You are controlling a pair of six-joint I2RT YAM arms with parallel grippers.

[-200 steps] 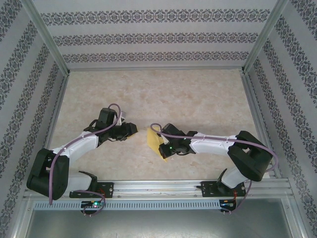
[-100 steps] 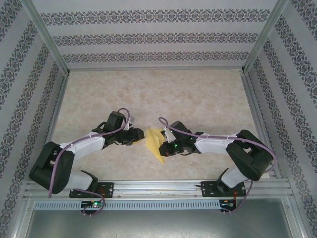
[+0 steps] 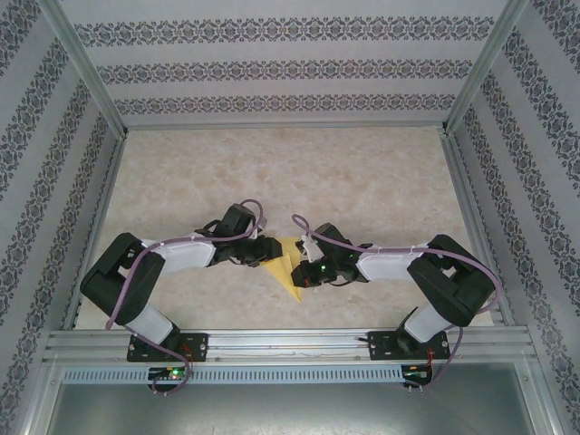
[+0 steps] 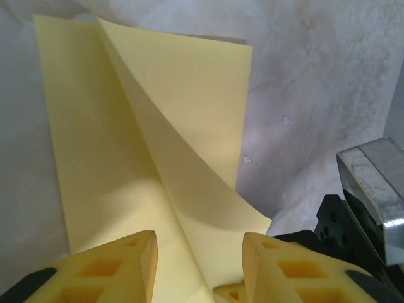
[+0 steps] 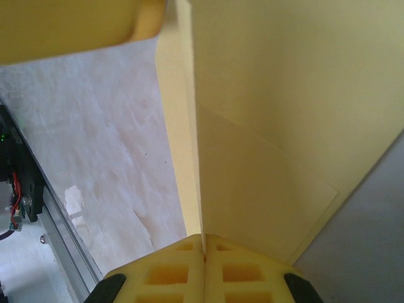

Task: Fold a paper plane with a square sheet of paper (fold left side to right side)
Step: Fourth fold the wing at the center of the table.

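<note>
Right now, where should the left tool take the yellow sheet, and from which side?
Grip the raised flap of the square sheet of paper, low down, coming from the left. It curls up off the table into the gap of the open left tool, so the fingers should straddle it. The right tool is shut on its other side.

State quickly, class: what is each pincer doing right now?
Left pincer: open, fingers apart over the paper.
Right pincer: shut on the paper.
</note>
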